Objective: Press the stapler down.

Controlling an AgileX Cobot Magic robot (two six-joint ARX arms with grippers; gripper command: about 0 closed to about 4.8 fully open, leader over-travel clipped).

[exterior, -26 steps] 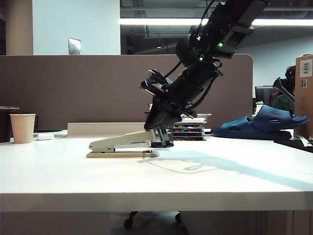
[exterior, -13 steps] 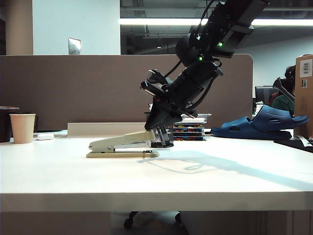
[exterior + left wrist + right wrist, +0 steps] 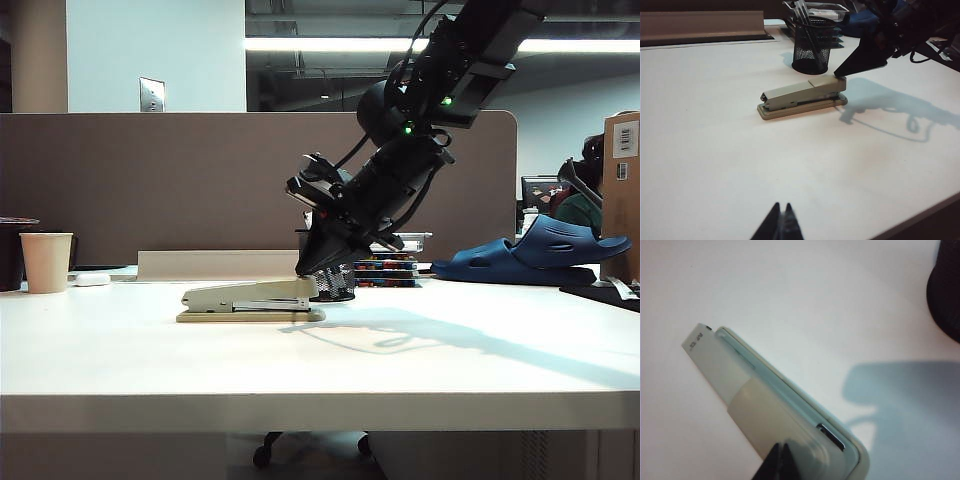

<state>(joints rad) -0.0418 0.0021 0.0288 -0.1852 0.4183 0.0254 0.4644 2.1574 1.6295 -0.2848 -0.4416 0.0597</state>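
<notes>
At the far left of the exterior view, a paper cup (image 3: 46,262) stands at the counter's (image 3: 320,365) back edge, a dark container beside it cut off by the frame. Just right of the cup lies a small white oblong object (image 3: 92,279). The stapler (image 3: 250,300) lies flat near mid-counter, its top arm lowered onto the base. The right hand (image 3: 312,270) comes down from about 1 o'clock, fingers pressed together, tip touching the stapler's front end. A black mesh pen holder (image 3: 335,283) stands directly behind that end — partly hidden by the hand. Farther right, stacked coloured trays (image 3: 385,268), then a blue sandal (image 3: 535,255).

In the left wrist view the left hand (image 3: 779,226) hangs well short of the stapler (image 3: 802,96), fingers pressed together, only the tips showing.

The right wrist view is blurred: the right hand (image 3: 781,460), closed, sits on the stapler's (image 3: 770,412) top arm, and lettering near the far tip is unreadable.
</notes>
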